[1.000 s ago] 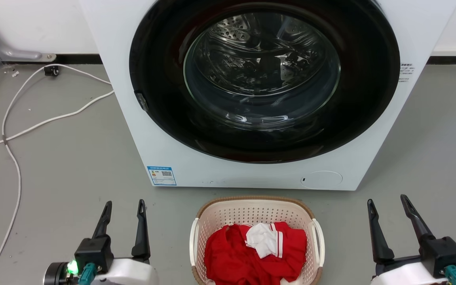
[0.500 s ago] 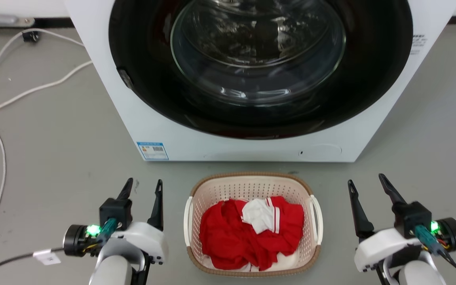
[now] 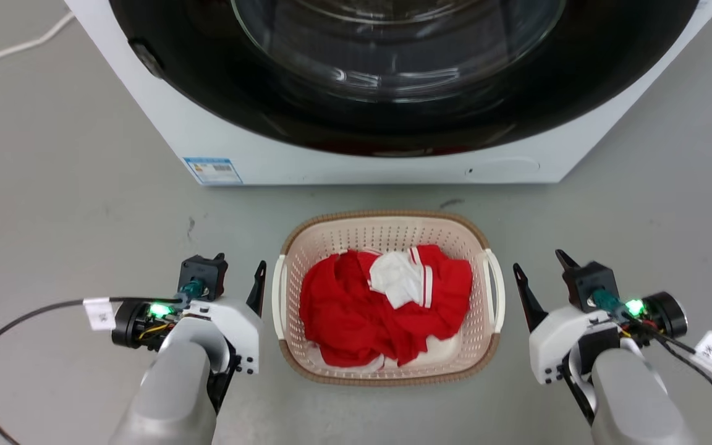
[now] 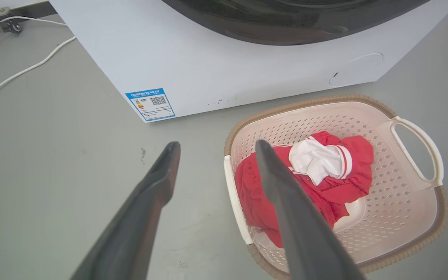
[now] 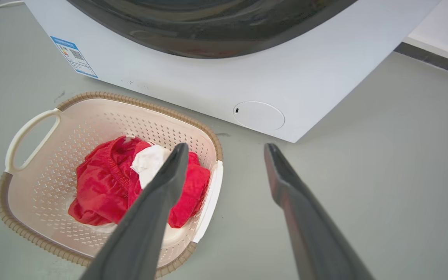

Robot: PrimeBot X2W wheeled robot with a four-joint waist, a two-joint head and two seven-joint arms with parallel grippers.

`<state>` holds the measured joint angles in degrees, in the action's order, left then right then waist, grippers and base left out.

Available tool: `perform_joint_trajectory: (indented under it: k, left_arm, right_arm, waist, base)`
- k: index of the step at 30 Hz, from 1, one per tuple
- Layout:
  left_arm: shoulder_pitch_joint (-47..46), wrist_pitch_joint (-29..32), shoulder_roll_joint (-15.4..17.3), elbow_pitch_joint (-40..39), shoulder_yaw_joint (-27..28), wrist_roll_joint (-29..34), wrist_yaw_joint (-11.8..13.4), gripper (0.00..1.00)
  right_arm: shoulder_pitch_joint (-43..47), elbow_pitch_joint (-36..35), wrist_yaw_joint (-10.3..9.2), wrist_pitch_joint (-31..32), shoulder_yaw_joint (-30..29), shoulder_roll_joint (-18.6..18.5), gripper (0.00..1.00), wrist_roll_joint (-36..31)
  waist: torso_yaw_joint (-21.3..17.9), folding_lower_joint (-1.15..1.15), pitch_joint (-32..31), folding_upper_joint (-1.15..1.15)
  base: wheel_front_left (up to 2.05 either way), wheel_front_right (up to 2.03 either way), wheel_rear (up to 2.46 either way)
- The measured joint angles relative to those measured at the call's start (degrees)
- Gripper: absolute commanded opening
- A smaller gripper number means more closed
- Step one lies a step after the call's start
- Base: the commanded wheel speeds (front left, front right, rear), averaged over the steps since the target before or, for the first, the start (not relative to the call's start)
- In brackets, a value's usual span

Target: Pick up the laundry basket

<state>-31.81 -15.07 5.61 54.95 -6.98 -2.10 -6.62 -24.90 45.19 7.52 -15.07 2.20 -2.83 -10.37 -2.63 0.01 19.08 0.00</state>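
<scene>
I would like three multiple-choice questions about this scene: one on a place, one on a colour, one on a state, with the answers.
1. Where does the laundry basket stand?
A) on the floor before the washer
B) inside the drum
C) on top of the washer

2. What colour is most of the clothing in it?
A) blue
B) red
C) black

3. How are the left gripper and the right gripper?
A) both open, holding nothing
B) both shut on handles
C) one shut on cloth

Answers:
1 A, it sits on the grey floor just before the washer.
2 B, the clothing is mostly red, with a white piece.
3 A, each gripper's jaws stand apart, beside the basket.
</scene>
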Motion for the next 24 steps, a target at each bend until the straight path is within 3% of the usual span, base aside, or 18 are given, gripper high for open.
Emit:
perform_joint_trajectory:
  k: [10,17,24]
  left_arm:
    - [-10.51,2.43,-0.05,13.95,-4.28,-0.94,-0.77,1.0]
    - [-14.46,6.89,-0.83,16.82,-9.42,-4.16,-0.78,1.0]
    - [-17.25,10.57,-0.68,17.57,-13.97,-7.62,-0.79,1.0]
  right_arm:
    - [-11.12,15.25,0.0,0.08,0.3,-0.01,1.0,-2.36]
    - [-17.16,22.78,0.0,1.7,1.89,-0.01,1.0,-1.53]
    - [-20.87,25.87,-0.01,3.31,3.99,-0.01,1.0,1.18]
  waist:
    - [-0.43,0.0,7.14,0.0]
    - [-0.48,0.0,11.33,0.0]
    - [-0.46,0.0,15.07,0.0]
  base:
    - [0.0,0.0,0.0]
    - [0.0,0.0,0.0]
    - [0.0,0.0,0.0]
